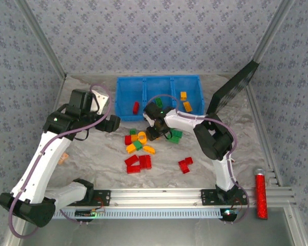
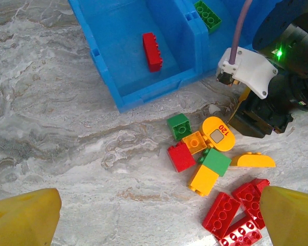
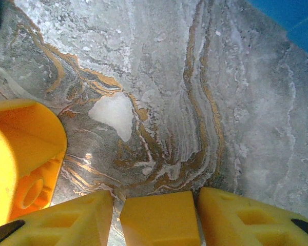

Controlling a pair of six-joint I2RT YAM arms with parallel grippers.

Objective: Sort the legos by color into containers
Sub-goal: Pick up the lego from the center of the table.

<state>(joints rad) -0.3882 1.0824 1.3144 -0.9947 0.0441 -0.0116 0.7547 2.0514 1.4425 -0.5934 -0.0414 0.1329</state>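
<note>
Left gripper point(image 1: 99, 100): hung above the table, its fingers point(image 2: 25, 215) spread wide with nothing between them.
Right gripper point(image 3: 156, 205): pointed down at the table, its tips closing in on a yellow brick point(image 3: 159, 225) from both sides, not yet pressed on it. Only thin seams showed along the brick's edges. Whether the brick was clear of the surface could not be told.
Table point(image 3: 159, 92): grey marbled surface lay just beyond the right gripper's tips.
Round yellow piece point(image 2: 218, 134): lay ahead of the left gripper and carried a small grey label. In the right wrist view it sat just outside one finger, apart from the brick between the fingers.
Loose bricks point(image 2: 205, 169): a red, green and yellow cluster lay ahead of the left gripper, many touching one another. More red ones lay closer in, beside its right finger.
Tray point(image 2: 123, 46): blue, with three compartments, it stood beyond the loose bricks, farther out from both grippers.
Red brick point(image 2: 152, 51): lay alone in the tray's left compartment, straight ahead of the left gripper.
Green brick point(image 1: 158, 103): lay in the middle compartment, just past the right gripper's wrist.
Two yellow bricks point(image 1: 185, 101): lay in the right compartment, apart from each other.
Red cylinder point(image 1: 260, 192): lay well out to the right of the right arm's base.
</note>
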